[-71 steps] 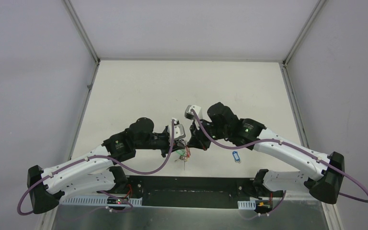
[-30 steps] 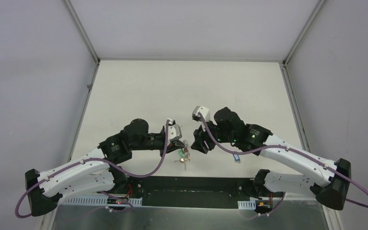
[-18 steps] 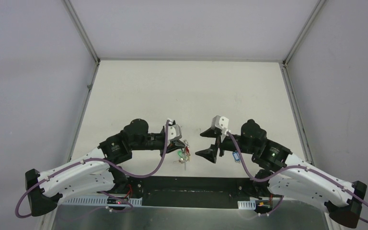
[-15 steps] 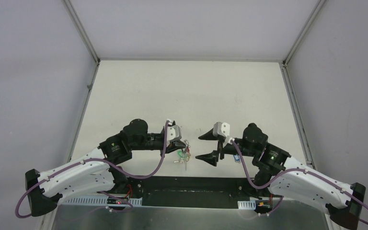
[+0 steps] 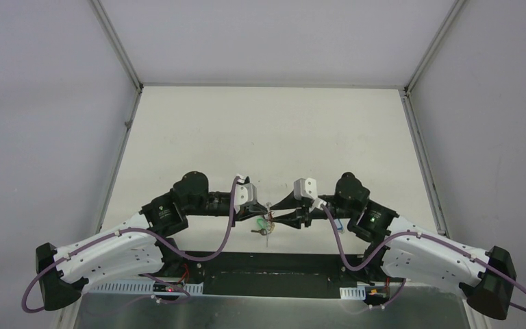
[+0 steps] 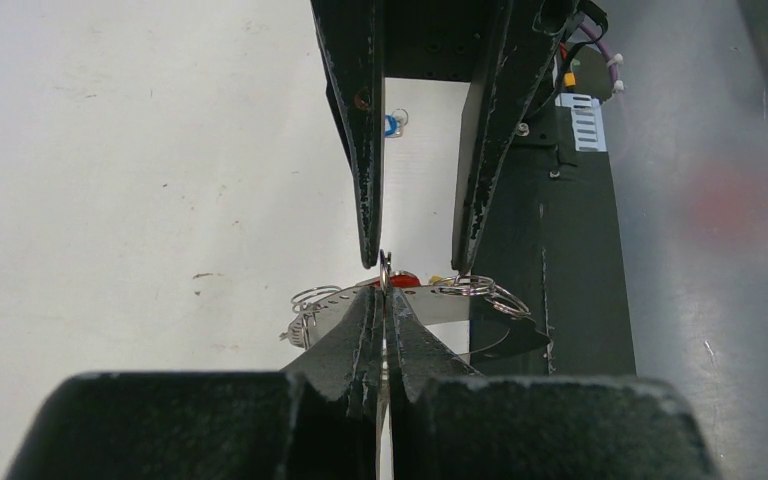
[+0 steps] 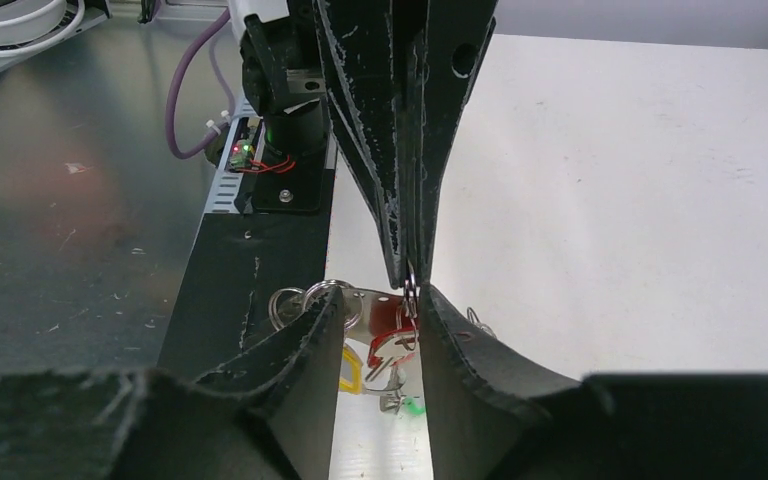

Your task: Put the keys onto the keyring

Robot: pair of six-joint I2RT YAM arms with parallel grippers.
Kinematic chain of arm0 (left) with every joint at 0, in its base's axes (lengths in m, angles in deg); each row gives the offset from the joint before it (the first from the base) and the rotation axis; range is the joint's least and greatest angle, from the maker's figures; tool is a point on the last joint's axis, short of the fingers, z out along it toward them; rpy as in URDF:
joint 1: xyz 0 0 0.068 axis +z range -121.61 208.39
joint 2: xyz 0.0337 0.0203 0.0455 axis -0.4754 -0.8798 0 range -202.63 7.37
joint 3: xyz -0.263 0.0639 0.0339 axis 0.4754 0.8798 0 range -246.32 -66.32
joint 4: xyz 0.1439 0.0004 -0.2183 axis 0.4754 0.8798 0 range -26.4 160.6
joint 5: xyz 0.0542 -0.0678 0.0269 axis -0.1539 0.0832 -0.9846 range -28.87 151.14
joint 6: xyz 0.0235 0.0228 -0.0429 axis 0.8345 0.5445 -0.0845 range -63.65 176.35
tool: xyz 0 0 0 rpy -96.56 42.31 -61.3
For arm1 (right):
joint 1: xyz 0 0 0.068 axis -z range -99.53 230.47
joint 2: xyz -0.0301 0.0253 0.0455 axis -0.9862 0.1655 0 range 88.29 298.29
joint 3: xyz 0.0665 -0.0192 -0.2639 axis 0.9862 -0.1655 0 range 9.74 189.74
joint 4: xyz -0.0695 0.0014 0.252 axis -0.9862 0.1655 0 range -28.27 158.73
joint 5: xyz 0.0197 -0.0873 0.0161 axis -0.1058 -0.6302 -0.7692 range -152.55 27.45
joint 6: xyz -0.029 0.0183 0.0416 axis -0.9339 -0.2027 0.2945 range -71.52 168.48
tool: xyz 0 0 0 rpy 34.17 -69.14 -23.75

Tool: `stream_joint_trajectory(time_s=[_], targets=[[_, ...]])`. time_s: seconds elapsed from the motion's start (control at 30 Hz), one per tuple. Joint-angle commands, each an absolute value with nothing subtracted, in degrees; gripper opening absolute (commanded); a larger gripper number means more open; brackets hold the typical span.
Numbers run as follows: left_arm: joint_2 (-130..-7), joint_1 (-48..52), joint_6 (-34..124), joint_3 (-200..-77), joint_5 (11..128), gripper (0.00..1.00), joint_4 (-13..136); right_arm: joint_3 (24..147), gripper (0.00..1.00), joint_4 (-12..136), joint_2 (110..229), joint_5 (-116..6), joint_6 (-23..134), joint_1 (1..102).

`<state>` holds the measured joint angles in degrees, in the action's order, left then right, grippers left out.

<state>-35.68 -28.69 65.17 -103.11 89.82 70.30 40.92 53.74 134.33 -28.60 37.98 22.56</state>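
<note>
You'll find nothing legible in any of the three views: no lettering, number or brand. The keys (image 7: 392, 345) sit in the lower middle of the right wrist view, and their coloured tags are too small and too hidden to show any writing. The white slotted strip (image 6: 582, 108) at the upper right of the left wrist view carries no marks you can read.
</note>
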Motion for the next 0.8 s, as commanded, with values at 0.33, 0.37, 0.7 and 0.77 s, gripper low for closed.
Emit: stream_joint_trajectory(time_s=[0.33,0.37,0.7,0.77], targets=[[-34.01,-29.36,66.10,-103.19,91.54,0.00,65.17,41.78,0.07,47.99,135.01,-29.86,37.75,22.55],[-34.09,-29.36,66.05,-103.18,91.54,0.00,65.10,41.69,0.06,48.06,135.13,-29.78,37.76,22.57],[-33.55,-29.55,65.86,-102.87,91.49,0.00,64.79,41.42,0.26,49.25,135.56,-29.82,37.76,22.55],[-33.44,-29.58,65.92,-102.79,91.46,0.00,64.74,41.46,0.16,49.26,135.48,-29.78,37.68,22.54]])
